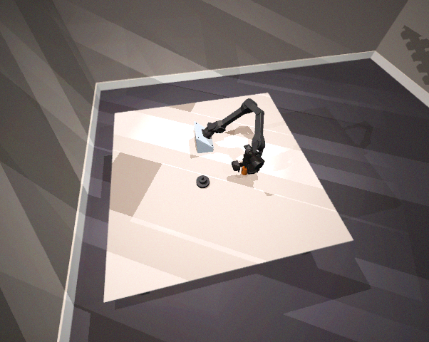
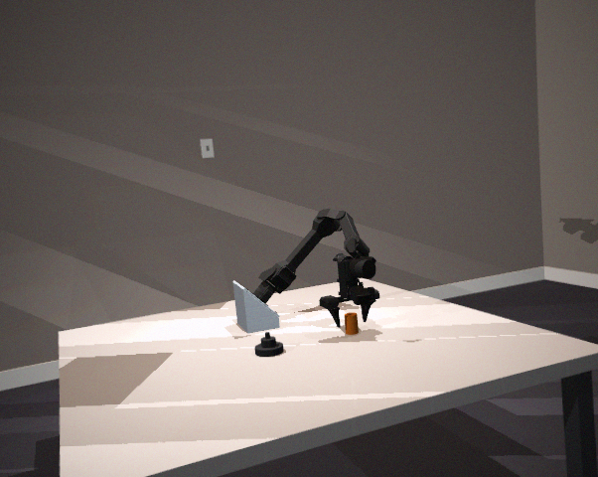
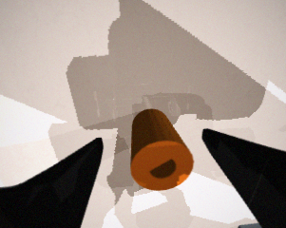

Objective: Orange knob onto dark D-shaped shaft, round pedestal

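The orange knob (image 1: 244, 171) (image 2: 351, 328) (image 3: 157, 148) stands upright on the table. Its top shows a D-shaped hole in the wrist view, with the flat side toward the upper left of the picture. My gripper (image 2: 351, 323) (image 3: 153, 137) points down and is open, with one fingertip on each side of the knob and a gap on both sides. The dark round pedestal (image 1: 202, 185) (image 2: 268, 351) stands left of the knob in the top and exterior views, with the thin shaft (image 1: 202, 178) (image 2: 267, 334) upright at its centre. The shaft's flat side cannot be made out.
The light blue wedge-shaped base block (image 1: 204, 147) (image 2: 258, 317) of the arm stands on the table (image 1: 221, 228) (image 2: 289, 390), behind the pedestal. Shadows and bright light patches cross the table top around the knob.
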`<state>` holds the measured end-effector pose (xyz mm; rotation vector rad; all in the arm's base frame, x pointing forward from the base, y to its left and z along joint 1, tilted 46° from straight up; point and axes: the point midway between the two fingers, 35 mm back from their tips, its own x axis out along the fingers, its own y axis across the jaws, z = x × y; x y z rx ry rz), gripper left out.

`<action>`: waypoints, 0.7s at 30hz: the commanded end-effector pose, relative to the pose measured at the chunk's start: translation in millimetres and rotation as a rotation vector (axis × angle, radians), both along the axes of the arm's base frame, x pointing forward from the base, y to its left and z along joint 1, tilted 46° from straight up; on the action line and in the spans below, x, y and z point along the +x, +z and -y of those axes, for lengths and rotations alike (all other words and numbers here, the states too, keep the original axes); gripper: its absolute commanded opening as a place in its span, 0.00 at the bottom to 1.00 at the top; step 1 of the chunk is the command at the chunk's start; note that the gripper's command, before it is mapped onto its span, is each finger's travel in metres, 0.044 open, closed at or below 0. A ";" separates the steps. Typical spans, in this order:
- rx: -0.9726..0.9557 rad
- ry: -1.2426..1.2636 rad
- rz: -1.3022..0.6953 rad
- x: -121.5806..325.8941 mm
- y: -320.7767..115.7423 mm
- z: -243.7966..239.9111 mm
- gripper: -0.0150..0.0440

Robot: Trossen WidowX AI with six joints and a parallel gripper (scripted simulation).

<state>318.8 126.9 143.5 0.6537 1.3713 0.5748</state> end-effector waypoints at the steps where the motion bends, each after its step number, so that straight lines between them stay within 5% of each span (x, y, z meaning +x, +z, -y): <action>1: -0.003 -0.004 -0.006 -0.1 -6.1 -4.7 1.00; 9: -0.001 -0.004 -0.005 0.0 -13.0 -12.5 1.00; 19: -0.001 -0.004 -0.005 0.0 -13.0 -12.5 0.56; 21: -0.001 -0.004 -0.005 0.0 -13.0 -12.5 0.53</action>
